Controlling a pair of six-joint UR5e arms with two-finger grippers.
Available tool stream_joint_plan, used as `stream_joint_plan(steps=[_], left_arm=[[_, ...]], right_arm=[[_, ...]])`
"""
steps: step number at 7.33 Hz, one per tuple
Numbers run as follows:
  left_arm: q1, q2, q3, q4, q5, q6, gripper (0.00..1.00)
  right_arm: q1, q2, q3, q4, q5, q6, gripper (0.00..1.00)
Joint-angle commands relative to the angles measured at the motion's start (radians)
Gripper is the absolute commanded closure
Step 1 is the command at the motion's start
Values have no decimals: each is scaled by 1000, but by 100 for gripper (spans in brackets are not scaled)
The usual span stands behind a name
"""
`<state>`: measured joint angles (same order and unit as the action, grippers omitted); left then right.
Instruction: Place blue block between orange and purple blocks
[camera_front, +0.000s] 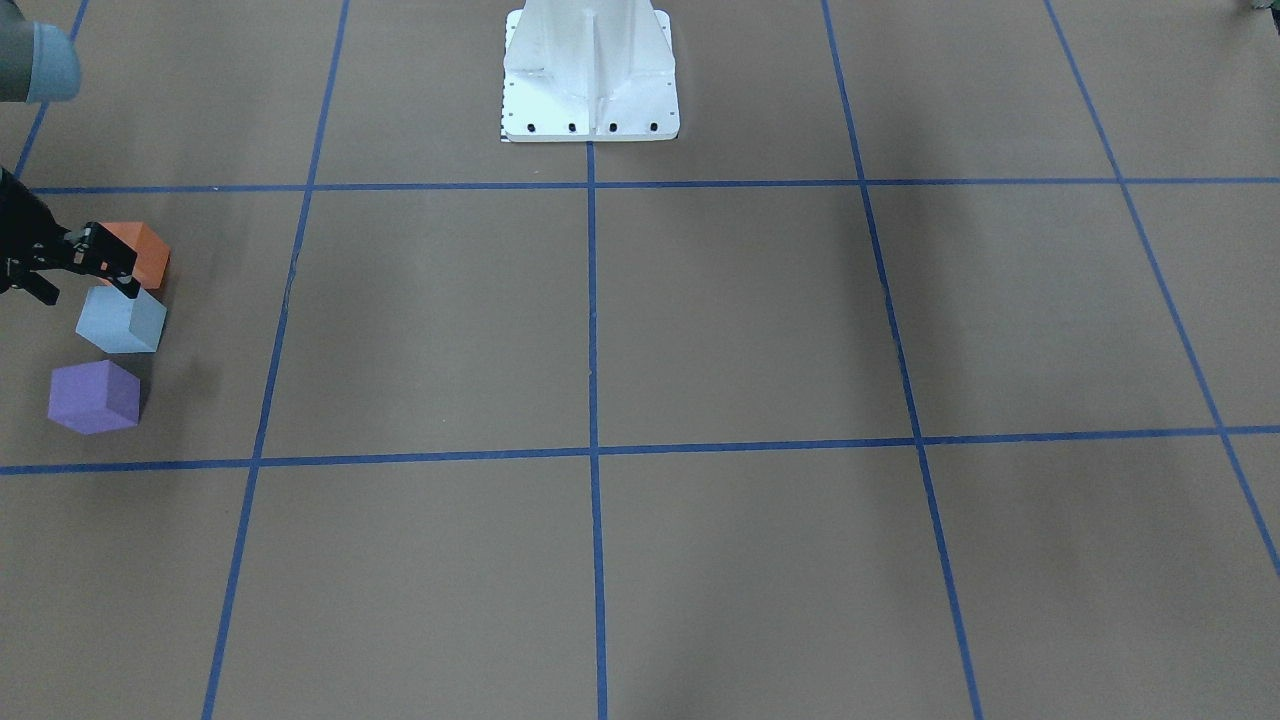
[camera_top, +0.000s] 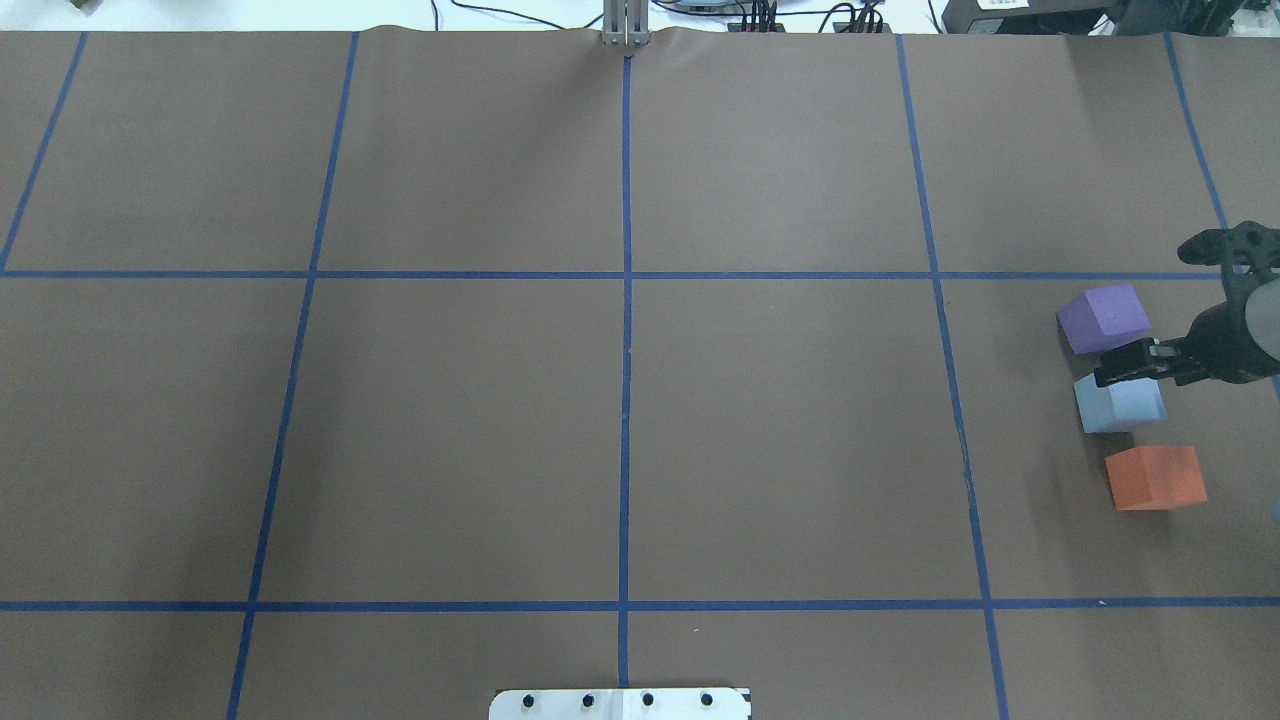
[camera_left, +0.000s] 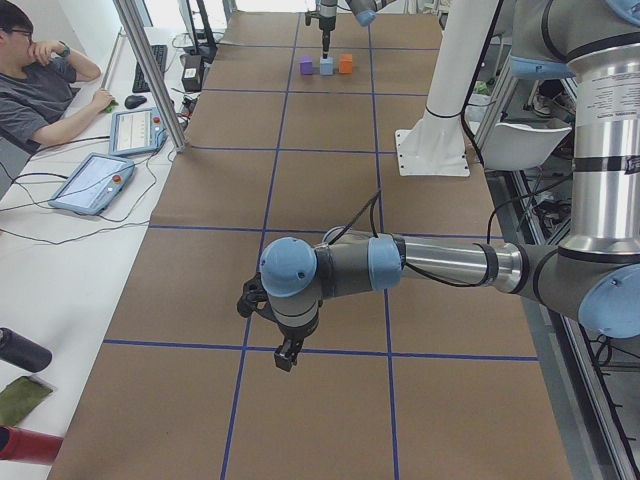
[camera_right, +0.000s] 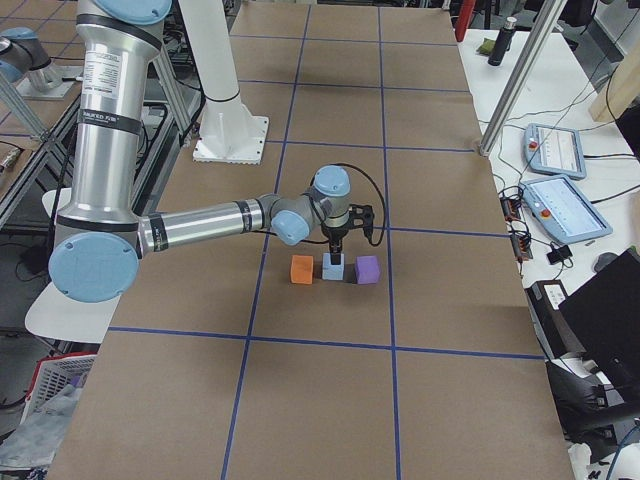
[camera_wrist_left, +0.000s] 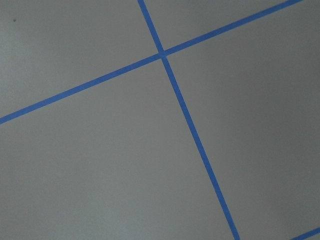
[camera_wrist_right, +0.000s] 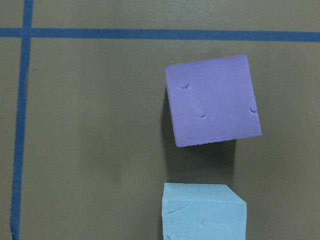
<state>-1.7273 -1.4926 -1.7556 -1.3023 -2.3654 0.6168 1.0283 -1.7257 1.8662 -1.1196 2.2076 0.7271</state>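
Two fingers of the right gripper (camera_top: 1110, 375) pointed down over the blue block (camera_top: 1120, 405), tips well above its top face. They were spread wide, not pressed together or pinching the foam. The blue block appeared to rest on the worktop (camera_top: 780, 440) near the robot's right-hand edge, in the gap between the purple block (camera_top: 1103, 318) on the far side and the orange block (camera_top: 1156, 478) on the near side. It sat close to both and touched neither, and the right wrist view showed a strip of bare worktop between blue and purple. Judged from that, the placing looked all but done, and the step in hand was clearing off. Doing it well would call for rising straight up before any sideways travel, so the light foam is not dragged or tipped. The purple block sat slightly turned, one corner towards the blue, which left the least room there. Well apart, the left gripper (camera_left: 287, 355) hung over bare worktop, its fingers open.
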Motion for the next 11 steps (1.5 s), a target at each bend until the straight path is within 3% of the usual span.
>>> stream_joint_plan(steps=[1,3,4,5,11], left_arm=[[0,0,-1,0,0,0,0],[0,0,-1,0,-14,1,0],[0,0,1,0,-14,1,0],[0,0,2,0,-14,1,0],[-34,5,48,-20,-5,-49,0]], right_arm=[[186,1,45,-207,82,-313,0],[394,36,137,-596,86,-716,0],[482,132,139,-810,84,-870,0],[490,80,140,-854,80,-934,0],[581,-26,83,-730,78,-925,2]])
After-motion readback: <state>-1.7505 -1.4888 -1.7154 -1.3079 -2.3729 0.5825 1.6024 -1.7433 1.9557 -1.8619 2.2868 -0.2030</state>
